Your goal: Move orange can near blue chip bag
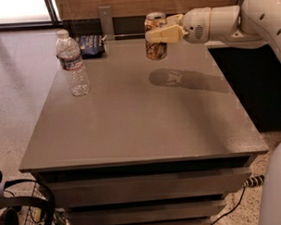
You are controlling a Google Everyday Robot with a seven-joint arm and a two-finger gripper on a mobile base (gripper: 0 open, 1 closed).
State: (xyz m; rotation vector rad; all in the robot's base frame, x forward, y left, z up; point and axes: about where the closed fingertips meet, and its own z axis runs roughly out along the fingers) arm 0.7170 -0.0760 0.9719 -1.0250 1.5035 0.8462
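The orange can (155,50) is held upright, clear of the desk (141,123), and is clamped between the fingers (165,34) of the gripper (157,31), which is seen over the far edge. The can's upper half is crossed by the near finger. The blue chip bag (91,44) is laid at the far left, apart from the can, behind the water bottle (73,63).

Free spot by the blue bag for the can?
Bare strip along the back edge right of the blue chip bag, toward the orange can the gripper holds aloft. Front and right of the table also bare. Tight only between bag and water bottle.
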